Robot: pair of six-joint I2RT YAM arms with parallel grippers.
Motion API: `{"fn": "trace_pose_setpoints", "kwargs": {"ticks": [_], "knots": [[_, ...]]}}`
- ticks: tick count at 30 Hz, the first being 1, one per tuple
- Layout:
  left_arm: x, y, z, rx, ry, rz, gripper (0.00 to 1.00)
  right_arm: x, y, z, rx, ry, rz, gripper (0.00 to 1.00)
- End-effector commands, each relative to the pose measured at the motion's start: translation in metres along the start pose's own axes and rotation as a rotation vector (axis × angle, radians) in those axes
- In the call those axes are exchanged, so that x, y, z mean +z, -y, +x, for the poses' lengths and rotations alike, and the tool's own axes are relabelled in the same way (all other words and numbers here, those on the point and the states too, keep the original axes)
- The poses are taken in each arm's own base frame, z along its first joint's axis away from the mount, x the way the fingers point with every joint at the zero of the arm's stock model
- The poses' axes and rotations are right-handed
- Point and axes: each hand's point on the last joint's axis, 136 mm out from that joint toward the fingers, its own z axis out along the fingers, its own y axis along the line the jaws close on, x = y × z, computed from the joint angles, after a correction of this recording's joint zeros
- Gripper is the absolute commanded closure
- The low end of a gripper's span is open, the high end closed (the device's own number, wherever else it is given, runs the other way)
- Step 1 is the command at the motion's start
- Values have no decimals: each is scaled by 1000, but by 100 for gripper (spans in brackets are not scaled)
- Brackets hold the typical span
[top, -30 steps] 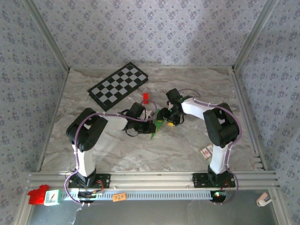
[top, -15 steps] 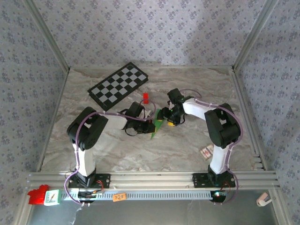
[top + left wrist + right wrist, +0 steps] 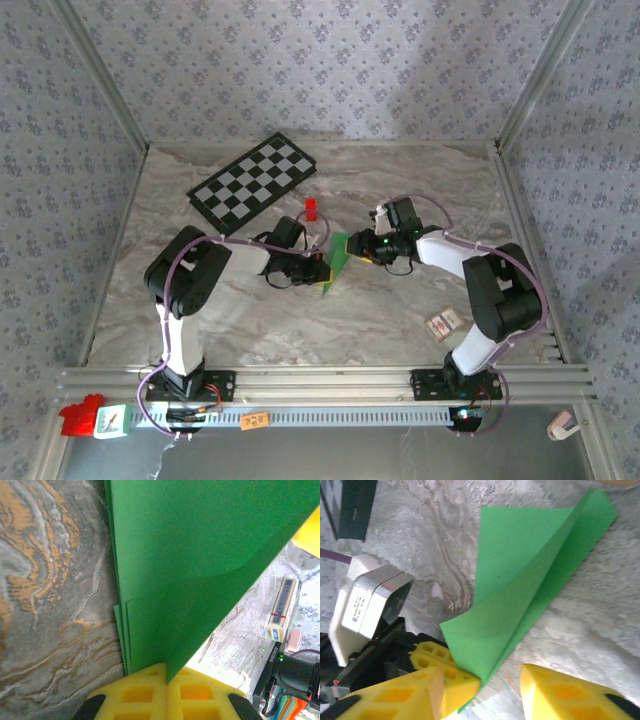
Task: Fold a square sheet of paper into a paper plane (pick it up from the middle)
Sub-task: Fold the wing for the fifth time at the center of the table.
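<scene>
The green paper (image 3: pixel 337 256), folded into a slim pointed shape with one flap standing up, lies mid-table. My left gripper (image 3: pixel 317 268) is shut on its near end; in the left wrist view the yellow pads (image 3: pixel 167 687) meet on the paper (image 3: pixel 200 555), with layered edges showing at the left. My right gripper (image 3: pixel 366 245) stands open just right of the paper. In the right wrist view its yellow fingers (image 3: pixel 560 695) are wide apart, and the paper (image 3: pixel 520 590) ends in my left gripper's yellow tips.
The checkerboard (image 3: pixel 253 180) lies at the back left, with the small red block (image 3: pixel 310 208) between it and the paper. A small printed box (image 3: pixel 441 323) sits near the right arm's base. Open marble lies in front of the arms.
The right arm has swung out to the right and its gripper now stands apart from the paper. The paper's flap stands wider and more upright. The left gripper keeps its hold.
</scene>
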Motion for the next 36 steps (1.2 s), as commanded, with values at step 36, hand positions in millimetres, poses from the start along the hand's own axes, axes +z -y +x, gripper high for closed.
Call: {"fn": "trace_pose_setpoints", "kwargs": {"ticks": [36], "knots": [[9,-30,14,-89,-36,-65,94,61,8,30,-31,-163,-70,77]]}}
